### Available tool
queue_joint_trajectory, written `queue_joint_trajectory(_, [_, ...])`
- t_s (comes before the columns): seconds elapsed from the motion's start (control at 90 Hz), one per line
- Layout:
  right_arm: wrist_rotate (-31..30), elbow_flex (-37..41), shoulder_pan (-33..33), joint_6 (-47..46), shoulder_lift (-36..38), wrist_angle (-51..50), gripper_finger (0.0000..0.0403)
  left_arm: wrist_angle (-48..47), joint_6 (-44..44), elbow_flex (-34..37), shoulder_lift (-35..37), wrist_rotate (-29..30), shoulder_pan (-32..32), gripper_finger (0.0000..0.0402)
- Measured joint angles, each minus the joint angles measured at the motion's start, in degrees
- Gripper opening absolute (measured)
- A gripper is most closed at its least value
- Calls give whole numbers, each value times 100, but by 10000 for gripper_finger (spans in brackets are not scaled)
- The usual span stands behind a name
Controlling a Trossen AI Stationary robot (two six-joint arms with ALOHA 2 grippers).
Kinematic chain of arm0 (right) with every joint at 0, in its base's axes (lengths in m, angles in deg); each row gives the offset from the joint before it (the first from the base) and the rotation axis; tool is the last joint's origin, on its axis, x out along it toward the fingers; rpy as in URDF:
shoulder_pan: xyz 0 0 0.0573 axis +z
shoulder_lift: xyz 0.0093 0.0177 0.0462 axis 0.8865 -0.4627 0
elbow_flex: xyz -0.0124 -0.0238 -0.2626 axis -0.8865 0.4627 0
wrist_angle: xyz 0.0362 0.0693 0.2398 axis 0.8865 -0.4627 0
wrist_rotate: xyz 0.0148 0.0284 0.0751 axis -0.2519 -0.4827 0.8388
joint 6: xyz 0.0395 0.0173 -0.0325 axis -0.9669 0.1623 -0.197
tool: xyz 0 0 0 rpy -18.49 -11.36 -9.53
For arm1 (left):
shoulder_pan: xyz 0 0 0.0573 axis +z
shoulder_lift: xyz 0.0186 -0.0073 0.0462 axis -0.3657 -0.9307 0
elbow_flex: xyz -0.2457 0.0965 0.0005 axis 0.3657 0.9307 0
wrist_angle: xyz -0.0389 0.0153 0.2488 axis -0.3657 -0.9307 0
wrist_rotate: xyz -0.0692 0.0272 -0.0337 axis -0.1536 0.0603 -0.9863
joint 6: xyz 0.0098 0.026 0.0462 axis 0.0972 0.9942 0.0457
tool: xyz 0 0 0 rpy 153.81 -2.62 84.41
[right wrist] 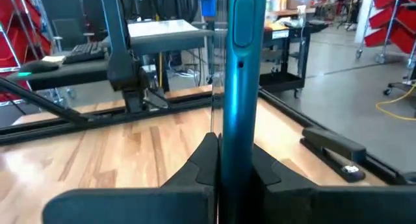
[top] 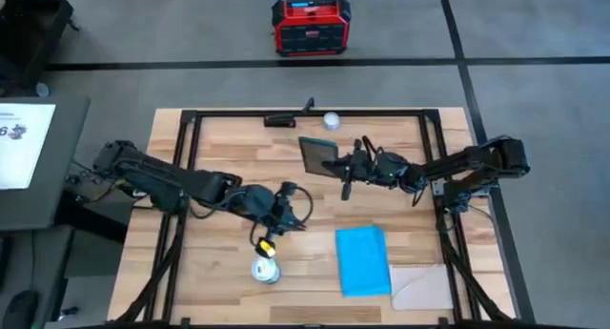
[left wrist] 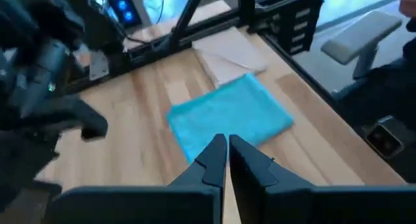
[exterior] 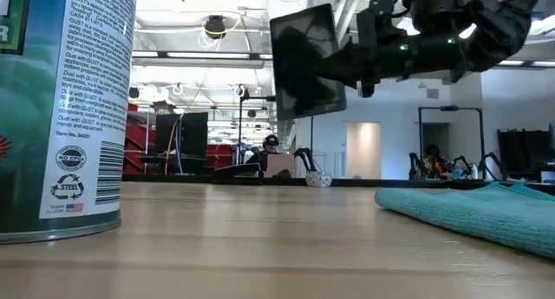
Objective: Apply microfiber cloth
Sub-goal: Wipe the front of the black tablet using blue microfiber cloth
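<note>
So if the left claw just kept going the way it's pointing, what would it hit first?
Probably the microfiber cloth. The left gripper, fingers shut and empty, points straight at it in its wrist view; how far off it lies is unclear.

One blue microfiber cloth (top: 363, 260), one beige sheet (top: 424, 287) and one spray can (top: 266, 270) are showing on the worktop (top: 219, 281).

Microfiber cloth (top: 363, 260) lies right of the can (top: 266, 270) (sheet (top: 424, 287) beside it)
</note>
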Motion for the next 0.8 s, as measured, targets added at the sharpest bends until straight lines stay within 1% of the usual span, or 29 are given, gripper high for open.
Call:
queue_joint_trajectory(0.178, [-200, 246, -6, -3, 334, -150, 9, 622, 137, -6, -496, -512, 266, 0])
queue_joint_trajectory(0.222, [-225, 315, -16, -3, 429, -250, 9, 584, 146, -55, -643, -619, 329, 0])
queue_joint_trajectory(0.467, [-351, 562, -46, -49, 751, -393, 9, 537, 423, -519, -1319, -709, 400, 0])
queue_joint_trajectory(0.622, [-351, 562, -46, -51, 883, -646, 9, 410, 628, -849, -1483, -735, 398, 0])
queue_joint_trajectory(0.8, [-351, 562, -46, -51, 882, -663, 9, 392, 756, -905, -1491, -756, 405, 0])
